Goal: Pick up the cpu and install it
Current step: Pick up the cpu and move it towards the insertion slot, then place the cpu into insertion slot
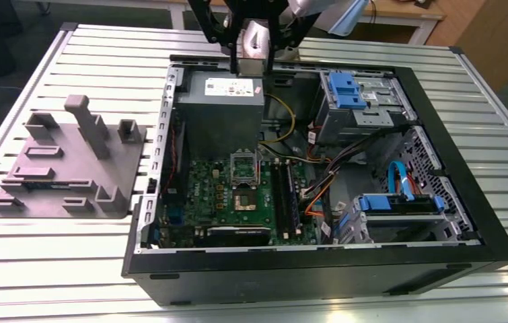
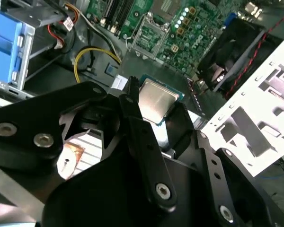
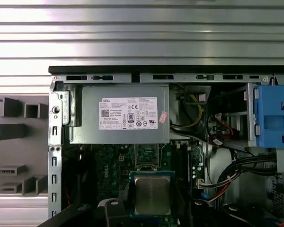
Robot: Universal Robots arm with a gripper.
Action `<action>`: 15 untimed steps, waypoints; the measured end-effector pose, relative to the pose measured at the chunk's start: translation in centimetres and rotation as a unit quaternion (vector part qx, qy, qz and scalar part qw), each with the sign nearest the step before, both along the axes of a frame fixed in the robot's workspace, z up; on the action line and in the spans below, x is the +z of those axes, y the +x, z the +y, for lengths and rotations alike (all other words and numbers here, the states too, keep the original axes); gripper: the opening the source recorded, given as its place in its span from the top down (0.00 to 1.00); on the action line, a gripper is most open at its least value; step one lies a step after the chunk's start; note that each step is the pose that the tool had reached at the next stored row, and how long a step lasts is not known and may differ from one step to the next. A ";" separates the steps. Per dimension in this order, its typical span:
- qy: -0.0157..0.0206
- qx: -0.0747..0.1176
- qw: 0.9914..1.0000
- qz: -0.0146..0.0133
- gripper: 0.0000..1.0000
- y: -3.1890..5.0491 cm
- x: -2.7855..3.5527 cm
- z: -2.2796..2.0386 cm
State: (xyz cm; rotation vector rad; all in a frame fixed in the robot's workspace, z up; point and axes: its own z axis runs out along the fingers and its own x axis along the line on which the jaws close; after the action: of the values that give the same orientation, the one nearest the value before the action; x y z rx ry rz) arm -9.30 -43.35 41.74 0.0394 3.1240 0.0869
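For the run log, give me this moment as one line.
end effector: shut on cpu | location: above open computer case | cpu: not yet in socket

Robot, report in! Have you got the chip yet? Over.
Gripper shut on the cpu. Held above the open case, not yet in the socket. Nothing seen lying on the socket. Over.
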 end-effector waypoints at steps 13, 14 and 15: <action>0.000 0.000 1.000 0.000 0.53 0.01 -0.15 -0.02; 0.000 0.000 1.000 0.000 0.53 0.01 -0.32 -0.09; 0.000 0.000 1.000 0.000 0.53 0.02 -0.50 -0.20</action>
State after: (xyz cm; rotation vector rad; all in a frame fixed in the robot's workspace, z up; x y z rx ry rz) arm -9.28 -43.54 41.24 0.0395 3.1241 0.0866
